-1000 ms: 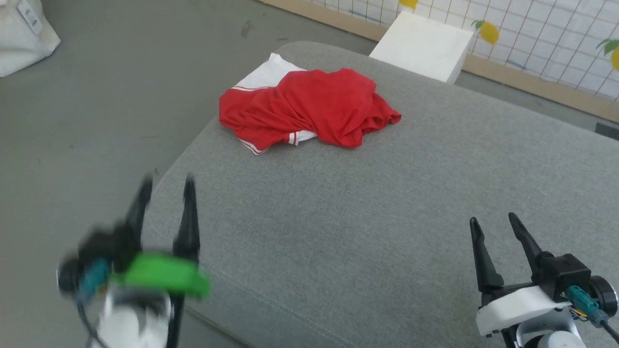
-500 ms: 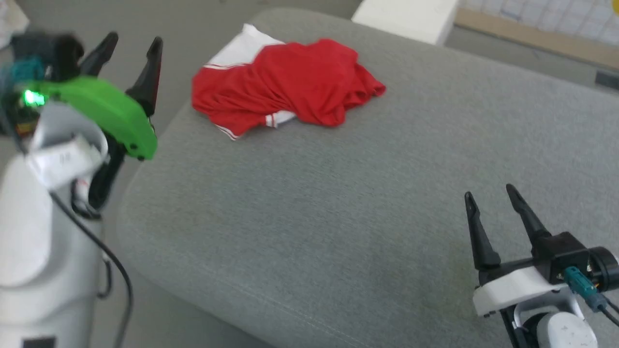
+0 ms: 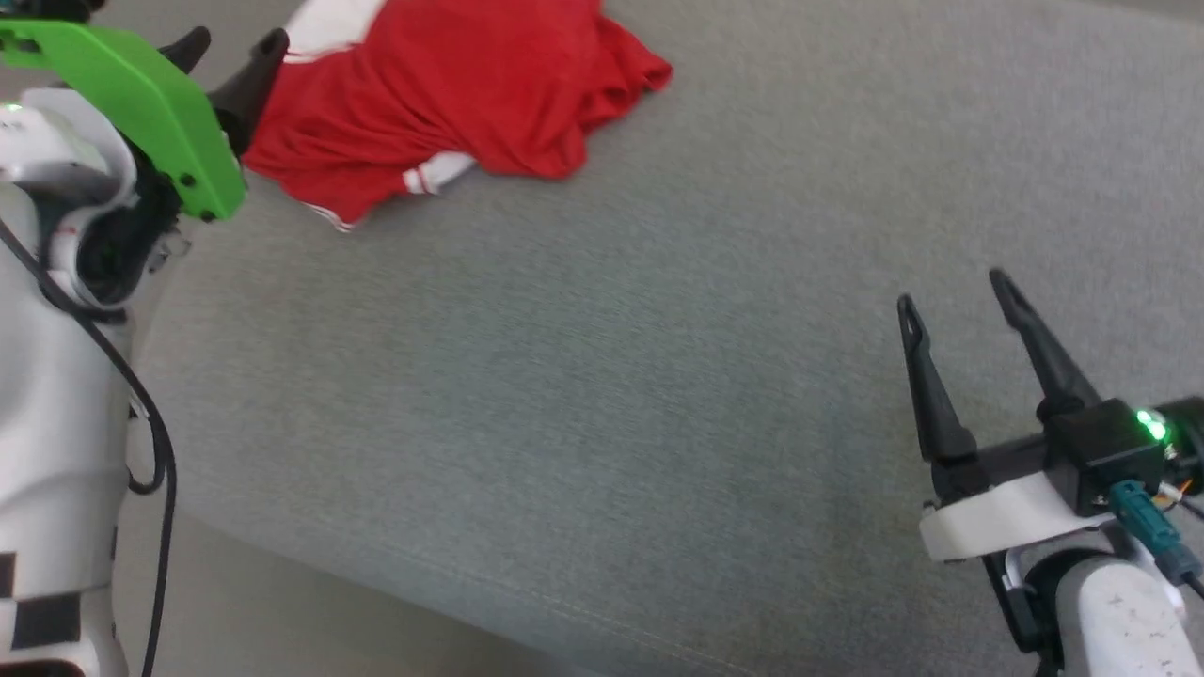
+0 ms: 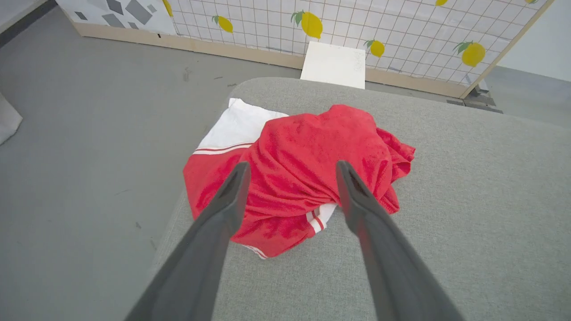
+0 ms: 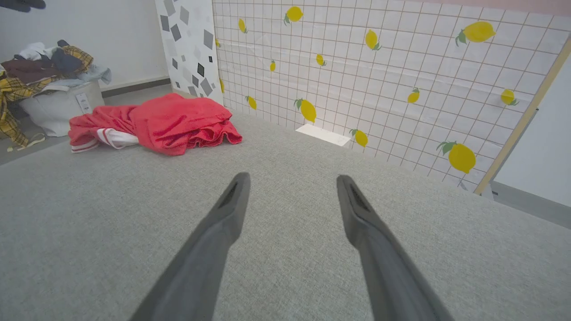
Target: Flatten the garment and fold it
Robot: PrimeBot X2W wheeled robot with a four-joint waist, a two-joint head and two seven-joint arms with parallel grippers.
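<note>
Just changed: left gripper [image 3: 232, 45] arrives beside the shirt [image 3: 451, 85], jaws spread.
Right gripper [image 3: 951, 288]: spread, well apart.
Meaning: I can grab.

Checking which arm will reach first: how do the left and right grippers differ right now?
The left gripper carries a green cover; the right gripper sits on a white mount. The left gripper is close by the crumpled garment, fingers aimed at it; the right gripper is far from it, over the bare grey cushion. Both are open and hold nothing.
</note>
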